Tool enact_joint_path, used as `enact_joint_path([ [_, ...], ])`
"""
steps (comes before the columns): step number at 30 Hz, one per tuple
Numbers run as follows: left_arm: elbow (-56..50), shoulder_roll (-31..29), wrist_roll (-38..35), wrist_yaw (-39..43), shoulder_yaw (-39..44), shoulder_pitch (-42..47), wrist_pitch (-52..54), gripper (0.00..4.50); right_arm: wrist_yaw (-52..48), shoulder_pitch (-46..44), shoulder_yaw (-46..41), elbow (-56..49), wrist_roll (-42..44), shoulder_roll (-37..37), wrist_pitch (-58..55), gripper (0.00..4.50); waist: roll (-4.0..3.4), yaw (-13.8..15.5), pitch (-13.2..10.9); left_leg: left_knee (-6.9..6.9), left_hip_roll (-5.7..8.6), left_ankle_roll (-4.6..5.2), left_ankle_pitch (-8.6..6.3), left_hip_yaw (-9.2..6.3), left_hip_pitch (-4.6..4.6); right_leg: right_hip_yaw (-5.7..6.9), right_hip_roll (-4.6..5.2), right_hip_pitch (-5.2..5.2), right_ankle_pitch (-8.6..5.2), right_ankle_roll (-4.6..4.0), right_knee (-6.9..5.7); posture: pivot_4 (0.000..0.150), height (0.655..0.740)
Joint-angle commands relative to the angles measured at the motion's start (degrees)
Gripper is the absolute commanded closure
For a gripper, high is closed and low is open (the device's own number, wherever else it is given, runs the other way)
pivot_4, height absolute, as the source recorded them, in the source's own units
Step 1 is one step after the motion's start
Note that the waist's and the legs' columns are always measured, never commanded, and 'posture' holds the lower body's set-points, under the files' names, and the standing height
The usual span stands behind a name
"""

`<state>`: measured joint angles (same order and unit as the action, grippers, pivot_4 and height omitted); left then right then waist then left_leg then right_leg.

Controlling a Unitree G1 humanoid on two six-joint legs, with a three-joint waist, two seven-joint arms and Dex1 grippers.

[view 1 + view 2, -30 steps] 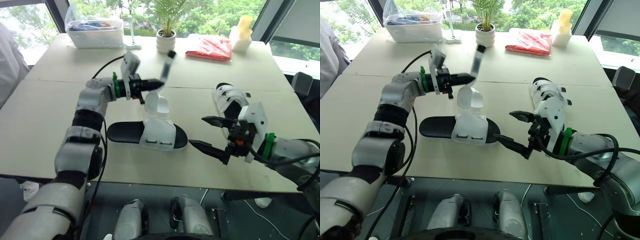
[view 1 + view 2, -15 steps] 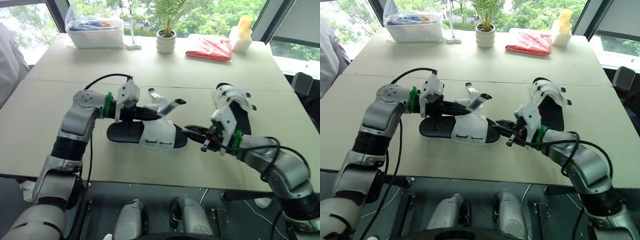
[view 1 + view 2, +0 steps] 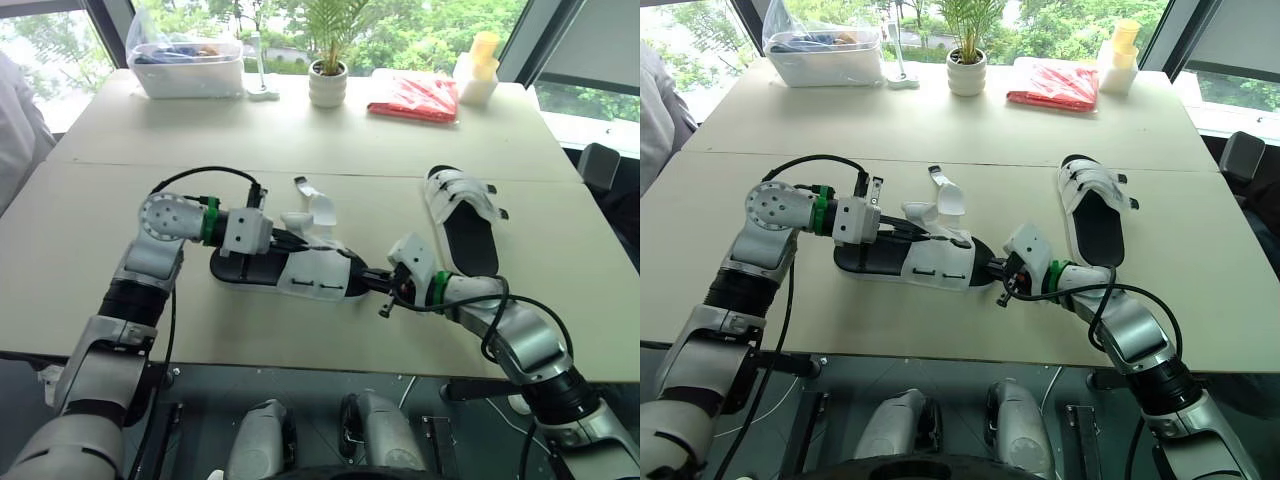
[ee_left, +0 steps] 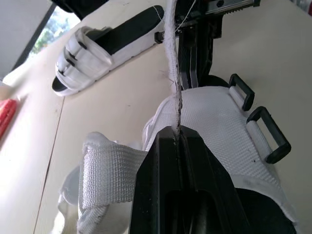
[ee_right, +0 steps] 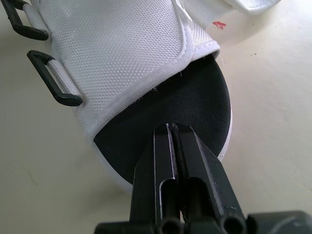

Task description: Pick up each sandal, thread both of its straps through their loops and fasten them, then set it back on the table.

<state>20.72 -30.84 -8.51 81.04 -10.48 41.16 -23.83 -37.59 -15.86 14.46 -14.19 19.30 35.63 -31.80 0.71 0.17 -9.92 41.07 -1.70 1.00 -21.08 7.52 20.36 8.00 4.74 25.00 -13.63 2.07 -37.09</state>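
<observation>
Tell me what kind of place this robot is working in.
Probably an office or lab meeting room: wide beige tables pushed together, tall windows onto green trees, a small potted plant in a white pot and a clear plastic storage box.

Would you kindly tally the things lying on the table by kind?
Black-soled sandals with white straps: 2
Clear plastic bin: 1
Green plant in white pot: 1
Flat red package: 1
Yellow-and-white container: 1
Thin white stand: 1
Total: 7
</observation>
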Motion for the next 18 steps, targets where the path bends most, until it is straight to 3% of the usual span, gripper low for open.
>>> enact_joint_path([
  [1,-3.23,0.67,-3.51,0.25,0.37,0.19,0.83,4.24,0.09,1.54,0.31,1.8,-1.64,-0.7,-1.86,4.49,0.0,-0.06,0.0,0.0,0.0,0.0,0.0,0.0,0.0,0.0,0.0,0.0,0.0,0.0,0.0,0.15,0.7288],
  [3,-4.45,0.64,-4.77,0.43,0.33,0.09,4.26,3.62,0.03,1.57,-0.2,1.84,-1.64,-1.08,-2.12,4.5,0.0,-0.23,0.0,0.01,0.0,0.0,0.0,0.0,-0.01,0.0,0.0,0.0,0.0,0.0,-0.01,0.15,0.7288],
  [8,-7.17,-2.14,-6.83,0.18,1.69,-0.74,12.86,1.13,-0.25,1.32,-0.48,1.95,-1.95,-1.44,-2.37,4.5,-0.01,-0.79,0.01,0.01,0.0,0.0,0.0,-0.02,0.0,0.0,-0.01,-0.01,0.0,0.0,-0.02,0.15,0.7288],
  [10,-9.44,-5.81,-7.97,-0.82,2.28,-0.85,25.33,0.18,-0.41,0.85,-0.16,2.67,-2.52,-1.56,-2.15,4.5,-0.01,-0.89,0.0,0.0,0.0,0.0,0.0,-0.03,0.0,0.0,-0.01,0.0,0.0,0.0,-0.02,0.15,0.7288],
  [14,-12.95,-12.36,-15.9,-0.13,2.71,0.97,56.22,0.08,-0.7,0.37,-0.07,3.59,-3.19,-1.84,-1.83,4.5,-0.01,-0.94,0.01,-0.01,-0.01,0.01,0.0,-0.06,0.0,0.0,-0.03,-0.01,-0.01,0.01,-0.02,0.15,0.7288],
  [18,-15.53,-11.61,-27.23,-4.83,5.36,5.65,85.37,0.08,-0.86,0.57,0.0,3.49,-3.53,-2.17,-1.71,4.5,0.03,-0.79,0.02,0.01,-0.01,0.01,0.0,-0.1,0.02,-0.01,-0.02,-0.02,-0.01,0.02,-0.02,0.15,0.7288],
])
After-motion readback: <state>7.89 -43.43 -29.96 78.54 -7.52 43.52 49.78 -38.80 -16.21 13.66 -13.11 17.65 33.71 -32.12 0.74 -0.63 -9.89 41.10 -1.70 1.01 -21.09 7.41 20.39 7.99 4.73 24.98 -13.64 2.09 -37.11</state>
